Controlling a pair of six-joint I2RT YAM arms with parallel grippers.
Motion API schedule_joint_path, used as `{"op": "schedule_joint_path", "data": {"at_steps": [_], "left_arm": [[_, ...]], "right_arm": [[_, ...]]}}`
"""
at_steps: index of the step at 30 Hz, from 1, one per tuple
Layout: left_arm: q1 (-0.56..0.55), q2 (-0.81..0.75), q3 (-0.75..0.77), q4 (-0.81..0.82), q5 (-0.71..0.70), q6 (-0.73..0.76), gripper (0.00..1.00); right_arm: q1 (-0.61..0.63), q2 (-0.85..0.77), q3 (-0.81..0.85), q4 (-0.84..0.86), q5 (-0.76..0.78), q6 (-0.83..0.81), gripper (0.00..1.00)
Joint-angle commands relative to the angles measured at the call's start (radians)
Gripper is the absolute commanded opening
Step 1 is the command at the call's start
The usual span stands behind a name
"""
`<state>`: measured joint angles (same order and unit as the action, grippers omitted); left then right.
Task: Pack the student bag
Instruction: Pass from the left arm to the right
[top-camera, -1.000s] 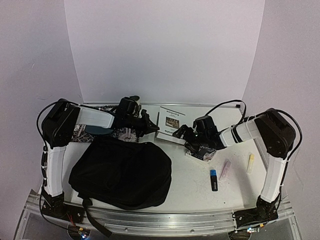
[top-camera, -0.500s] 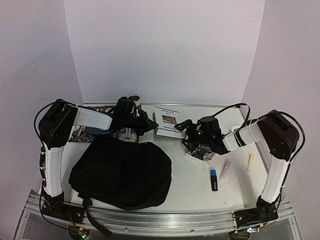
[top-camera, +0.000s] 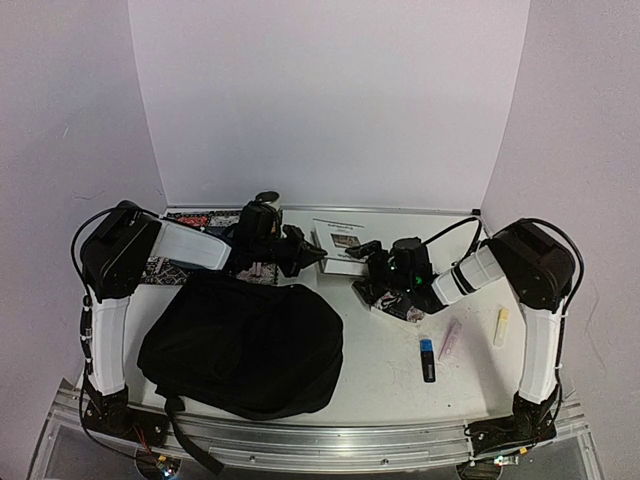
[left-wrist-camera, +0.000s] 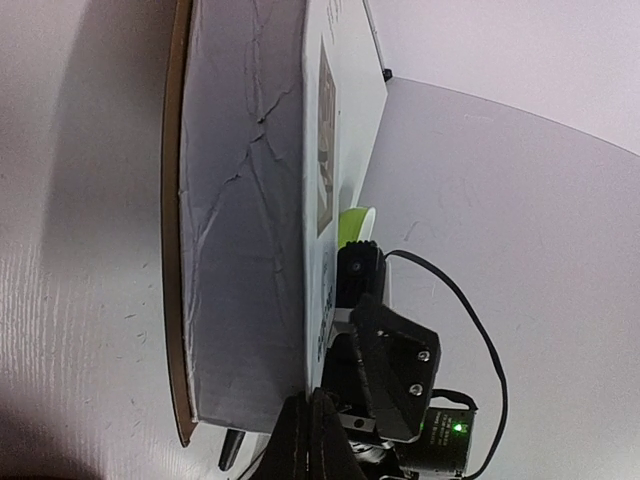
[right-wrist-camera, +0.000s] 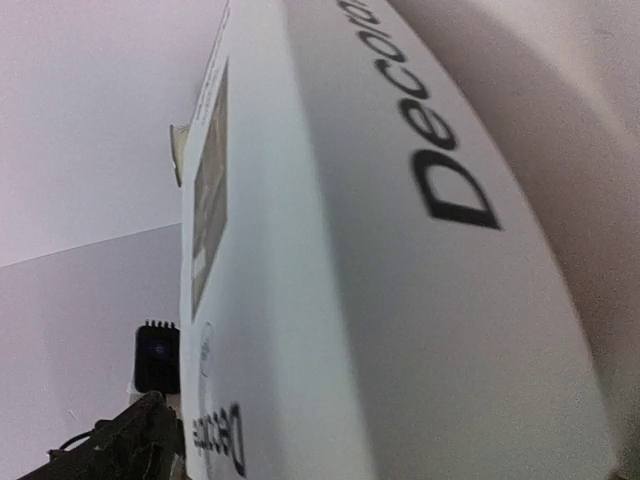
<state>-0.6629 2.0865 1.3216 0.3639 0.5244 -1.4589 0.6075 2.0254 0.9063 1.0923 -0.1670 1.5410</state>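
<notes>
The student bag (top-camera: 240, 345), a floppy black backpack, lies flat at the front left of the table. Behind it a white box (top-camera: 338, 238) with a small picture on its lid sits between both arms. My left gripper (top-camera: 312, 258) is shut, its black fingertips (left-wrist-camera: 315, 440) pressed against the box's (left-wrist-camera: 240, 200) left end. My right gripper (top-camera: 364, 264) stands open at the box's right end. In the right wrist view the box (right-wrist-camera: 350, 250) fills the frame very close and my own fingers do not show.
A small patterned box (top-camera: 402, 303) lies under the right wrist. A blue-capped black stick (top-camera: 427, 358), a pink tube (top-camera: 450, 340) and a yellow marker (top-camera: 502, 326) lie front right. A patterned book (top-camera: 165, 268) and a cup (top-camera: 267, 198) are back left.
The right arm has barely moved, its gripper still at the white box. The left gripper has pushed right against the box's other end. The box looks narrower and slightly farther back.
</notes>
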Motion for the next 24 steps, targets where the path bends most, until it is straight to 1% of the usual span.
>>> {"op": "schedule_joint_path", "data": {"at_steps": [1, 8, 14, 17, 21, 24], "left_arm": [[-0.024, -0.052, -0.019, 0.097, -0.015, -0.050, 0.00], [-0.058, -0.060, -0.071, 0.141, -0.048, -0.086, 0.00], [-0.080, -0.059, -0.068, 0.159, -0.052, -0.089, 0.00], [-0.092, -0.061, -0.070, 0.163, -0.045, -0.094, 0.00], [-0.108, -0.078, -0.088, 0.169, -0.044, -0.098, 0.00], [-0.113, -0.093, -0.109, 0.172, -0.043, -0.100, 0.04]], "right_arm": [[0.006, 0.024, 0.057, 0.133, 0.024, 0.055, 0.97], [0.007, 0.032, 0.038, 0.234, 0.071, 0.087, 0.87], [0.007, 0.038, 0.031, 0.282, 0.082, 0.091, 0.78], [0.005, 0.036, 0.020, 0.308, 0.089, 0.083, 0.72], [0.005, 0.036, 0.008, 0.336, 0.086, 0.072, 0.60], [0.006, 0.028, -0.010, 0.359, 0.089, 0.063, 0.52]]}}
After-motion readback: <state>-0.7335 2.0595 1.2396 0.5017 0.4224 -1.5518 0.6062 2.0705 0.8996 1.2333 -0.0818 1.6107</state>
